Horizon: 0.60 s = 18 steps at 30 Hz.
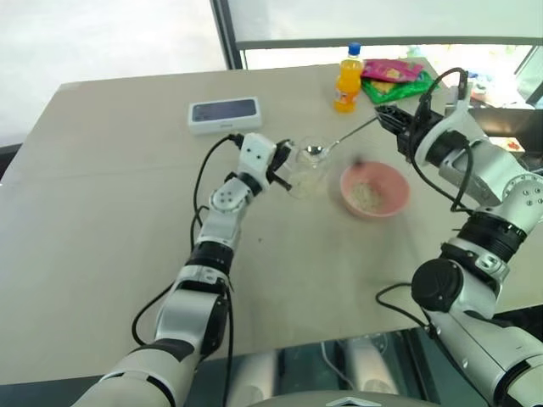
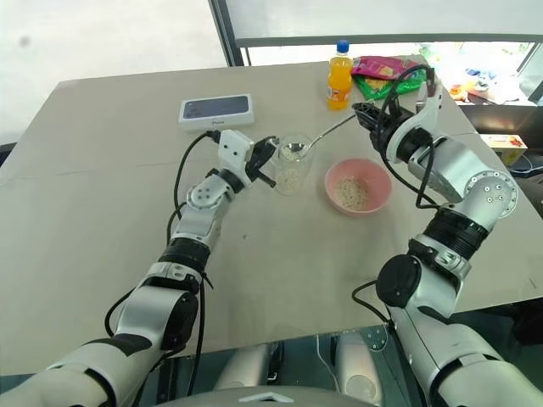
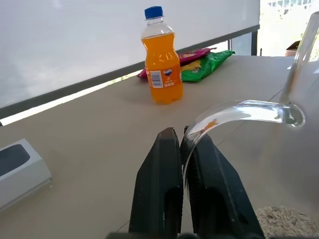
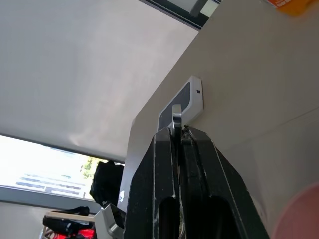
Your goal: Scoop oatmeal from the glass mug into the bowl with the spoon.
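A: Two grippers, and we read both as pressed together. On the left gripper (image 3: 182, 149) the black fingers (image 3: 159, 189) pinch the curved handle of the glass mug (image 2: 293, 163), with only the thin glass between them.

B: We agree. From the head views that mug stands upright on the table (image 2: 110, 220), just beside the pink bowl (image 2: 358, 186), on the bowl's left. Does the right one hold anything?

A: The right gripper (image 4: 178, 132) is clamped flat on the end of the spoon (image 2: 327, 133); a sliver of silver handle shows between its fingertips (image 4: 164, 144), and we see no gap.

B: The spoon's long handle slopes down from that gripper toward the mug, and its small oval end sits at the mug's rim. We cannot tell whether it touches the glass.

A: Some oatmeal (image 2: 290, 178) lies in the bottom of the mug, and we see a pale patch at the spoon's end too. More flakes lie in the middle of the bowl.

B: Farther back, well apart from the mug, stand an orange drink bottle (image 2: 339, 76) and some bright snack packets (image 2: 386, 72). A white box with a dark top (image 2: 216, 110) lies to the robot's left.
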Motion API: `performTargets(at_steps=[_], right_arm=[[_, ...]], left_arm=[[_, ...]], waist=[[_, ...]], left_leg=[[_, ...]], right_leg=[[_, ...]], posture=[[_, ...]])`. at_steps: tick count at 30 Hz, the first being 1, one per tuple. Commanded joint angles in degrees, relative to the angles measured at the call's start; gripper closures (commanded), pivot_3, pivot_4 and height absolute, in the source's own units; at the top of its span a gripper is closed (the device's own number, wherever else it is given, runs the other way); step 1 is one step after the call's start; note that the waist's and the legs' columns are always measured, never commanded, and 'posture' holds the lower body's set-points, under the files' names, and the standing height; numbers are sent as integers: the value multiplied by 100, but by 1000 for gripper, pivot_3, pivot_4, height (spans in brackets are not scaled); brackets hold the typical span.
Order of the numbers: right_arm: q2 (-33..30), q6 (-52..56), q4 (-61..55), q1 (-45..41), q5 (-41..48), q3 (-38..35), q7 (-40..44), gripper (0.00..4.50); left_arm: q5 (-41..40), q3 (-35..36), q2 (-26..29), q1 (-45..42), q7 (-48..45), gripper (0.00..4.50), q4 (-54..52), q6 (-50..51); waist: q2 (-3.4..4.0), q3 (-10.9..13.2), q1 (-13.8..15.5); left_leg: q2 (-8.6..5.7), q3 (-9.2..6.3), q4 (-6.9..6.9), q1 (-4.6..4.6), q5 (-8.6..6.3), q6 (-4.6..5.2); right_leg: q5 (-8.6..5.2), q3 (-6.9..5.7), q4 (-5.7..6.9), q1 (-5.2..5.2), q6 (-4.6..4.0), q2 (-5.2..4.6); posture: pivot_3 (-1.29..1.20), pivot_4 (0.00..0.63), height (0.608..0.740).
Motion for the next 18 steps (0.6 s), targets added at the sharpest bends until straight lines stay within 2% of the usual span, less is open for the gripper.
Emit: performTargets(at_steps=[1, 7, 18], right_arm=[[-35, -350, -201, 85, 767, 84, -344, 4500], [-51, -907, -568, 463, 1823, 649, -926, 4500], [-1028, -1874, -747, 1134, 2954, 1368, -1070, 4500]], left_arm=[[-40, 34, -56, 7, 39, 4459, -16, -196], [-5, 19, -71, -70, 81, 4459, 169, -223], [-10, 34, -19, -78, 98, 4459, 378, -280]], waist=[[0, 0, 1], [0, 0, -1], [0, -1, 4]], left_leg=[[0, 1, 0, 0, 0, 0], [0, 2, 0, 0, 0, 1], [0, 4, 3, 5, -10, 19]], right_leg=[[0, 0, -1, 0, 0, 0], [0, 0, 0, 1, 0, 0], [0, 1, 0, 7, 0, 1]], posture=[[0, 150, 740], [0, 150, 740], [0, 150, 740]])
